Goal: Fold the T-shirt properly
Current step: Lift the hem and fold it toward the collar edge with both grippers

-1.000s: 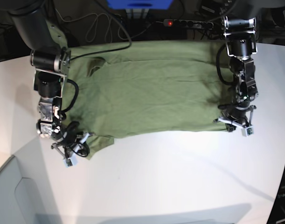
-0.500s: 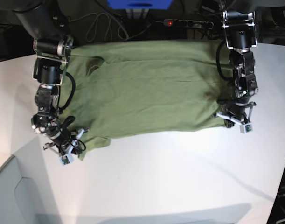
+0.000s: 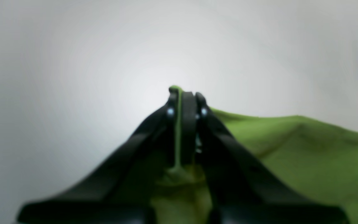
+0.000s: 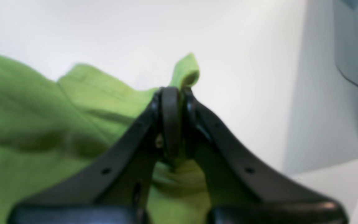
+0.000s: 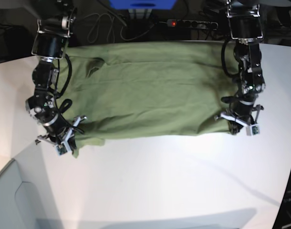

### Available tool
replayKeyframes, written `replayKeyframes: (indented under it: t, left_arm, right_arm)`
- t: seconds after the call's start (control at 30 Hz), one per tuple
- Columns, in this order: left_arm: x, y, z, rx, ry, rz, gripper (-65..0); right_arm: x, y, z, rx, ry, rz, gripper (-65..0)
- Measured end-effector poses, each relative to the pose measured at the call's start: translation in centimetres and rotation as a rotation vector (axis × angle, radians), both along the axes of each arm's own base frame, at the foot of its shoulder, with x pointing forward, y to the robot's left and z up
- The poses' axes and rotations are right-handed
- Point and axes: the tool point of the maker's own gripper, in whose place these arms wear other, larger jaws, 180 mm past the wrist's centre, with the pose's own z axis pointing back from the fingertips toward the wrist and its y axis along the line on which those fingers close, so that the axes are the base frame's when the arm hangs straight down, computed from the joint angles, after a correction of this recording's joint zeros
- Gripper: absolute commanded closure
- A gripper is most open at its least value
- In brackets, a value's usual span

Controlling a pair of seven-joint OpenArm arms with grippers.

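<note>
I have the T-shirt (image 5: 155, 90) spread across the far half of the white worktop (image 5: 183, 181), its long axis running side to side between my two arms, with the near edge held up as a fairly straight line and the bare worktop in front of it. My left end effector (image 5: 240, 123) is closed tight on the near corner of the cloth at its end; in the left wrist view a thin sliver of green is pinched between the black fingers (image 3: 188, 124), and the shirt falls away to the side of them. My right end effector (image 5: 59, 139) is likewise clamped on the opposite near corner, where a small green flap (image 4: 186, 73) pokes out past the closed fingertips and the body of the shirt bunches beside it. Each arm is the nearer one to its own corner, and both grips sit on the same long edge. The rest of the shirt lies away from me, beyond both end effectors, so I judge the next move, with that edge already lifted, is to carry it over the cloth toward the far edge, keeping the two corners level so the fold lands square.
</note>
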Motion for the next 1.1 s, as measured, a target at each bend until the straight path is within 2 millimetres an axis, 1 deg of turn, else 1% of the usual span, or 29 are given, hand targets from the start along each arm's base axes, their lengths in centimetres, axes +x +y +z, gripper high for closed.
replayKeyframes:
  t: [0.07,0.2,0.3,0.37,0.5,0.6,0.7,0.83,0.9,0.97,1.1]
  left_arm:
    - [-0.3,0.4,0.8,0.008,-0.022,0.007,0.0]
    - [-1.3,0.9,0.7,0.017,-0.012,0.019,0.0]
    - [-1.9,1.1,0.9,0.019,-0.018,0.024,0.0]
    - [-2.1,1.2,0.8,0.02,-0.014,0.026,0.0]
    - [-2.5,1.0,0.4,0.011,-0.014,0.032,0.0]
    - [-3.4,0.7,-0.2,-0.008,0.007,0.045,0.0]
    - [-3.8,1.0,0.4,0.006,-0.007,0.051,0.0]
    - [-4.0,0.5,1.2,0.009,-0.028,0.036,0.0]
    - [-4.1,0.3,1.3,0.01,-0.029,0.029,0.0]
    - [-4.4,0.5,1.1,0.015,-0.024,0.031,0.0]
    - [-4.8,0.5,0.7,0.015,-0.011,0.03,0.0]
  right_arm:
    - [-0.7,0.0,0.5,-0.011,-0.017,0.004,-0.1]
    - [-1.5,0.2,1.6,-0.024,-0.051,0.012,-0.1]
    - [-2.5,0.2,1.3,-0.034,-0.043,0.014,-0.1]
    - [-3.1,0.5,1.2,-0.001,-0.04,0.016,-0.1]
    - [-3.6,1.0,1.5,0.048,-0.053,0.021,-0.1]
    - [-4.5,1.0,0.5,0.049,-0.025,0.019,-0.1]
    - [-5.4,0.9,-0.2,0.046,0.001,0.018,-0.1]
    - [-5.4,1.2,1.2,0.047,-0.042,0.028,-0.1]
    - [-5.5,1.2,1.3,0.045,-0.045,0.029,-0.1]
    - [-5.9,1.2,1.0,0.044,-0.034,0.028,-0.1]
    - [-6.5,-1.3,0.8,0.041,-0.03,-0.044,-0.1]
